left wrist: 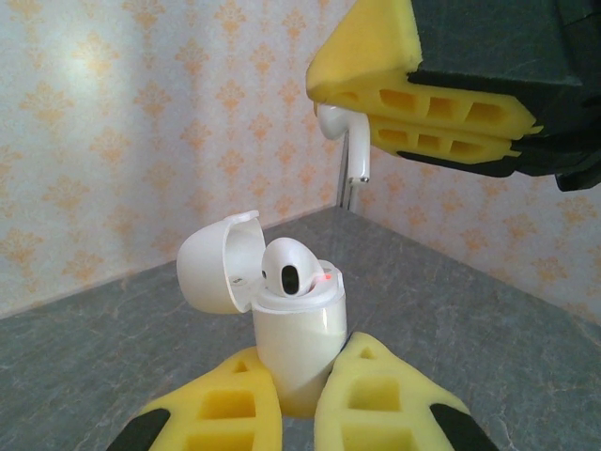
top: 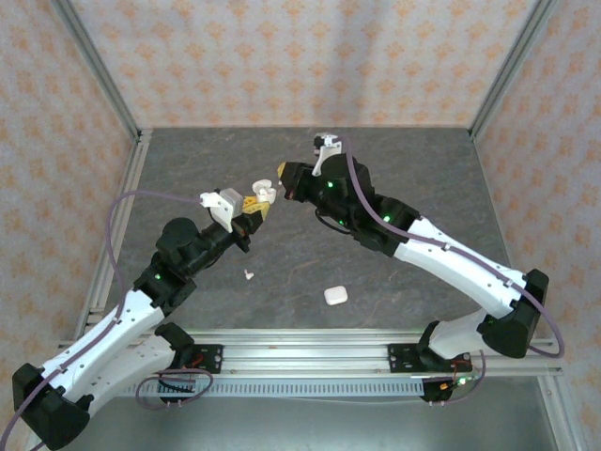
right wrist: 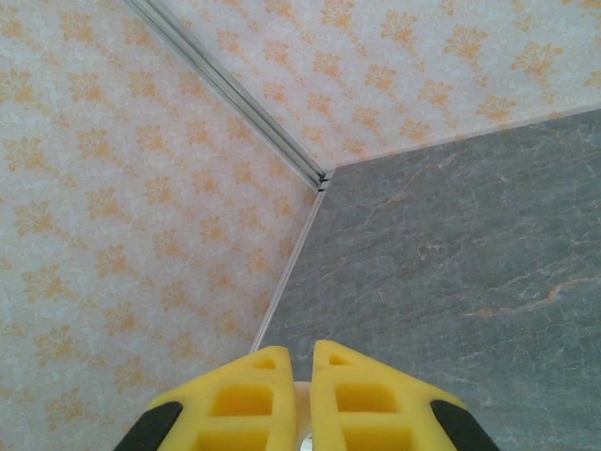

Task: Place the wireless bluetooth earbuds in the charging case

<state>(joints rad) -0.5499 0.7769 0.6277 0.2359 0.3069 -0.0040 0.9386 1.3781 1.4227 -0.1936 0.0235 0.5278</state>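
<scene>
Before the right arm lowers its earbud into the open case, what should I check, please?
1. Left gripper holds case upright, jaws shut: ok.
2. Lid open: ok.
3. Right gripper jaws shut on held earbud, stem down: ok.
4. Free socket beside seated earbud: cannot tell, hidden.
5. Held earbud lined up over the case: not yet.

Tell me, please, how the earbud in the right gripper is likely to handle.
The earbud looks glossy, so it may slip in the right gripper. The jaws pinch only its head, stem hanging free, so it could pivot. Tiny, so probably very light.
</scene>
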